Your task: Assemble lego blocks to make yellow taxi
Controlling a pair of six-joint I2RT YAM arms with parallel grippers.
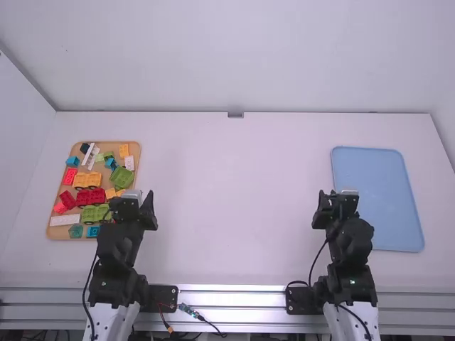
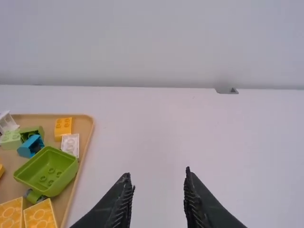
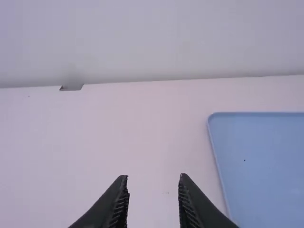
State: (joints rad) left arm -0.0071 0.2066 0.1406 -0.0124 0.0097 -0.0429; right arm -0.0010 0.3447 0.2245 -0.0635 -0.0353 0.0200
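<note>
The yellow wheeled base [image 1: 87, 178] looks light, stiff and smooth — best pinched by its long sides. Left gripper [image 2: 157, 174] and right gripper [image 3: 153, 177] stand slightly open, empty.

Robotics lab: left arm [image 1: 117, 245] and right arm [image 1: 348, 249] by metal rail [image 1: 231, 299], exposed cables [image 1: 189, 310], white wall [image 1: 234, 57].

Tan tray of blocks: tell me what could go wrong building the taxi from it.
Blocks crowd the tan tray, so the left gripper could knock neighbours while picking. The yellow wheeled piece lies close to a similar red one, so the wrong base might get picked. The right gripper is across the table and may struggle to reach the blocks.
</note>
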